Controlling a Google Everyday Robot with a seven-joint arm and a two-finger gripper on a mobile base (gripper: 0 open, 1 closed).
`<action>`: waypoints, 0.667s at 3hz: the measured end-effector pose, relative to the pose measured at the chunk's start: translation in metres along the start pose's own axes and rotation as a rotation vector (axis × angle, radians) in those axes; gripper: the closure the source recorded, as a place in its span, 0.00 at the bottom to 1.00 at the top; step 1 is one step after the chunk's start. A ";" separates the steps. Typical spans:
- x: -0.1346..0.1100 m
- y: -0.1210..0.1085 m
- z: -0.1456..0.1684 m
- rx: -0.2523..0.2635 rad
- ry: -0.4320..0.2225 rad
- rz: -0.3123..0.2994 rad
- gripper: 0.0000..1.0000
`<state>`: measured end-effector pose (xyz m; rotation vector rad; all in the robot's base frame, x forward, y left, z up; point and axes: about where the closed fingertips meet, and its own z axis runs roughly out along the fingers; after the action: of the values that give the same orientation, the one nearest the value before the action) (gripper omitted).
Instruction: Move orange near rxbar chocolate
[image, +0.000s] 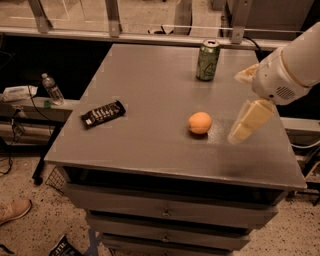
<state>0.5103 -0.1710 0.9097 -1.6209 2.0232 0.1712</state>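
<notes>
A big grey table (150, 95) fills the middle of the frame. Under its top are drawers (165, 212), one below the other. What is in them is hidden.

One white arm (292, 67) comes in from the upper right of the frame. It slopes down and to the left, over the right side of the table. At its end the pale yellow gripper (248, 121) hangs down, tilted, with its tip low over the table top at the right of the frame. It holds nothing. The gripper is spread wide apart. It is near the orange, to the right of it, and does not touch it.

There is one green can (208, 60). It stands up straight at the top of the frame, near the far edge of the table. What is in it cannot be seen.

There is one rxbar (102, 114). It is black with white letters. It lies flat and a bit slanted at the left of the frame, near the left edge of the table.

There is one orange (200, 123). It sits on the table just right of the middle of the frame, well apart from the rxbar and below the can.

Off the table, at the left of the frame, one clear bottle (51, 89) stands on a low ledge. One shoe (14, 210) shows on the floor at the lower left.
</notes>
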 end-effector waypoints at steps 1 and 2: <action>-0.011 0.001 0.020 -0.023 -0.034 -0.012 0.00; -0.028 0.009 0.033 -0.058 -0.047 -0.049 0.00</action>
<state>0.5168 -0.1306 0.8928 -1.6842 1.9580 0.2499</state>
